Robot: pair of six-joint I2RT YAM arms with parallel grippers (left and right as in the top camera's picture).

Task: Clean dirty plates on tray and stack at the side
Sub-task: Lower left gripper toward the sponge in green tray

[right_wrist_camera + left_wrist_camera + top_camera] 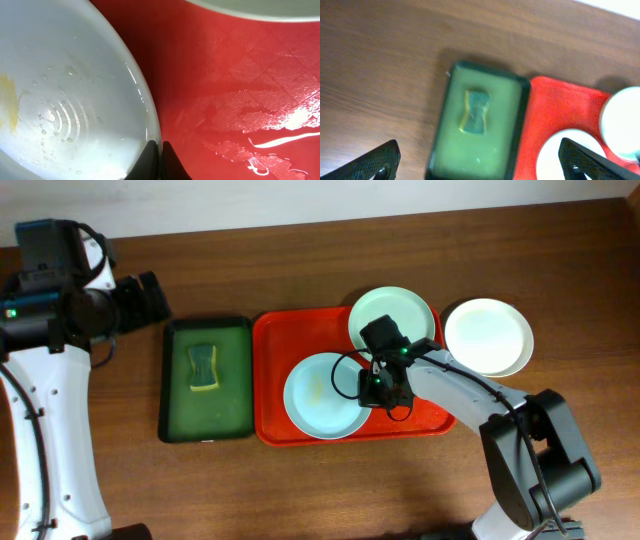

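"Black fingers on the left gripper (479, 150): how wide are they?"

"Wide apart for you, one finger in each bottom corner of its wrist view, with nothing between them. The gripper hangs over wood off the far left corner of the dark green tray (232, 395), where the sponge (204, 368) lies."

"And further right?"

"Your red tray (275, 350) sits just beside the green one. The pale blue plate (315, 395) lies on it, with a yellow smear (7, 107) inside. Your right gripper (159, 150) is closed to a sliver on that plate's right rim. Beyond it the mint plate (392, 315) overlaps the tray's far right corner, close to the arm. The white plate (488, 335) rests on the table (300, 490), right of the tray."

"Any room to move?"

"You have open wood along the near edge, and wet red tray floor right beside the fingers."
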